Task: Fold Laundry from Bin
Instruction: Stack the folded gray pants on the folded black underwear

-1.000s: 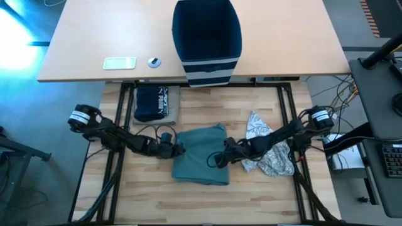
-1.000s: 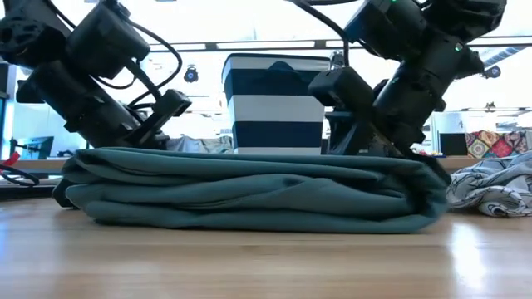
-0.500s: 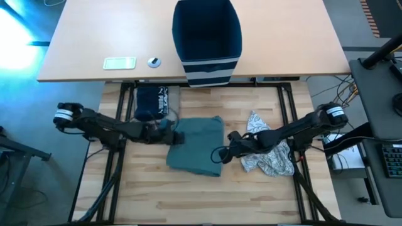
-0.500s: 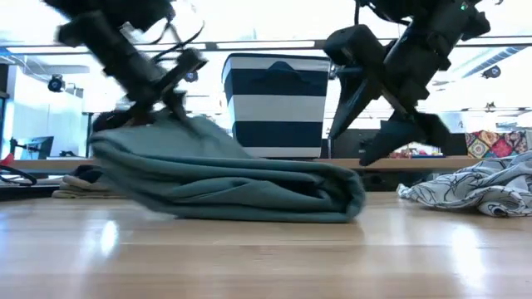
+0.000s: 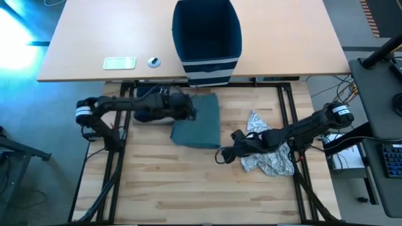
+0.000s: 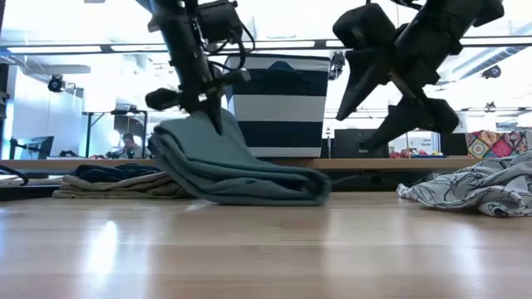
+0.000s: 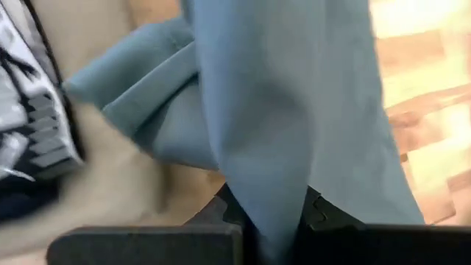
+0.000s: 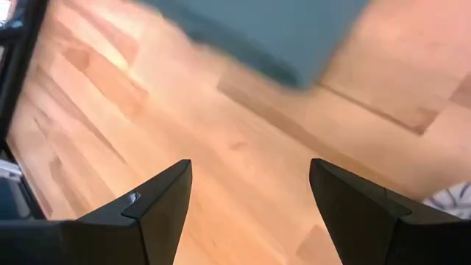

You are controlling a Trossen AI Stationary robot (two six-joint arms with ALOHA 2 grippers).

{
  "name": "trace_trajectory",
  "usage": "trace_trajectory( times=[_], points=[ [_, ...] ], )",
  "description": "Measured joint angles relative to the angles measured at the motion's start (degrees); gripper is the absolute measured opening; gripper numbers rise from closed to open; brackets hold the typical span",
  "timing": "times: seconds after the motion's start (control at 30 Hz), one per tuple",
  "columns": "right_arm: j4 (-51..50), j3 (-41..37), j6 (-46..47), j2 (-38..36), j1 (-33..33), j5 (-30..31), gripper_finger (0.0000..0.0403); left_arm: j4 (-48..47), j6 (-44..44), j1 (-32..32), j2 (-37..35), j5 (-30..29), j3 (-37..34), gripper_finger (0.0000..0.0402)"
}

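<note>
The folded teal-green garment [image 5: 198, 119] hangs limp from our left gripper [image 5: 186, 113], pinched at one edge, its far end dragging on the table [image 5: 188, 188]; soft, floppy, best held by the fold. Right gripper [image 5: 221, 154] spread, empty

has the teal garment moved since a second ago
Yes. The teal garment, held by the left pincer, slid toward the bin and the navy garment.

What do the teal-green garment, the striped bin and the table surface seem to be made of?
Teal-green garment: soft matte woven or knit cloth; it folds and drapes where the shut left gripper lifts it.
Bin: probably stiffened navy fabric with white stripes; its walls stand up boxy but slightly bowed.
Table: pale wood planks with visible grain and a light sheen, perhaps sealed.
</note>
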Motion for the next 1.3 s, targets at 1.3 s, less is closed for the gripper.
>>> trace_trajectory(
  times=[1.3],
  points=[
    [-1.79,-0.03,-10.26,0.44,1.07,2.77,0.0270,-35.46,21.66,34.92,-1.97,6.67,26.16,0.0016]
  ],
)
